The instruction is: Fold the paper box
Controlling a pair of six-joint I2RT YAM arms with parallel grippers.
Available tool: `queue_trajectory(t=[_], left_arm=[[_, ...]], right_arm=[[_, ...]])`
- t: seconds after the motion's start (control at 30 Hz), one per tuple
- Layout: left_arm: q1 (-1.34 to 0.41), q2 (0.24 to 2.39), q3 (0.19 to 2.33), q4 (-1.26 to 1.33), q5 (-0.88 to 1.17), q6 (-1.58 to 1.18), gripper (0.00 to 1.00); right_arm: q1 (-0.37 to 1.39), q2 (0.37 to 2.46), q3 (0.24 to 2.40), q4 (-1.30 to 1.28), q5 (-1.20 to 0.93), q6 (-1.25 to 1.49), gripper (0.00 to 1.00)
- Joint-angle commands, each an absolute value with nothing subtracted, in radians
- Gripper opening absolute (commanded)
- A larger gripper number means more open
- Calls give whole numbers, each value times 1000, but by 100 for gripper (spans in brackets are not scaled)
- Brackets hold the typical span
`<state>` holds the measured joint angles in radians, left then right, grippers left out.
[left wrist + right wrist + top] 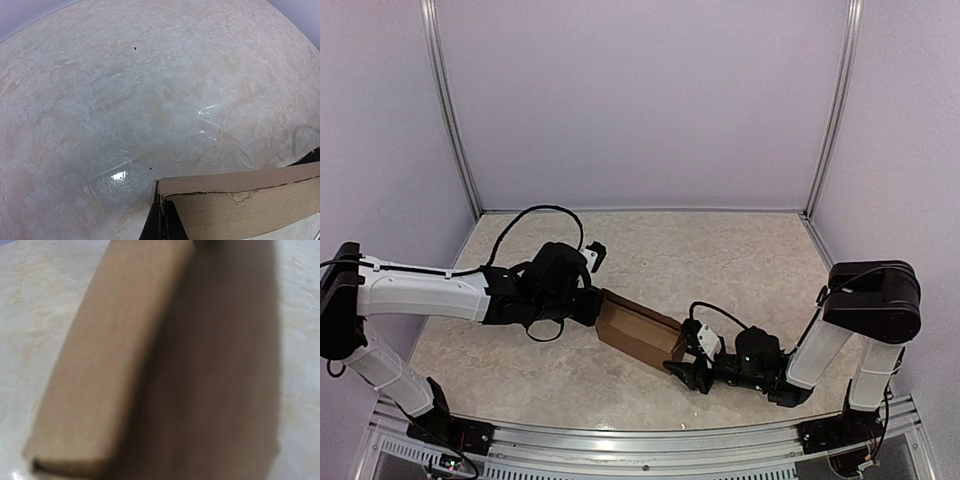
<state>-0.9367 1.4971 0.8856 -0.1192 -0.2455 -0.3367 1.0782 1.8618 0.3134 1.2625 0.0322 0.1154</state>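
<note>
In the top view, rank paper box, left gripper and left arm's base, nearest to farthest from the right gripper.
From the right gripper:
1. paper box, directly beside it.
2. left gripper, at the box's far end.
3. left arm's base, far bottom left.

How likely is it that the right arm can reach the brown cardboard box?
Probably yes: the right claw sits at the brown cardboard box's right end, nothing between them.

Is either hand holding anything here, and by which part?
The left hand pinches the paper box by the edge of its near end. The right hand sits at the other end; its grip cannot be told.
</note>
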Motion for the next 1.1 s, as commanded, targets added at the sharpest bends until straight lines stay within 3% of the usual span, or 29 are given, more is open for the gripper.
queue_trajectory(t=[0.0, 0.2, 0.57, 0.93, 1.07], left_arm=[[-961, 1507, 844, -187, -254, -359, 0], [-968, 1495, 833, -192, -282, -365, 0], [-968, 1481, 857, -241, -329, -398, 0], [-980, 1471, 901, -266, -322, -434, 0], [-984, 1477, 922, -273, -320, -453, 0]], right_arm=[[1086, 1876, 310, 1276, 80, 136, 58], [1086, 1862, 297, 1298, 98, 142, 71], [1086, 1698, 272, 1186, 89, 131, 76], [1086, 1349, 286, 762, 69, 124, 82], [1067, 1154, 333, 503, 68, 136, 91]])
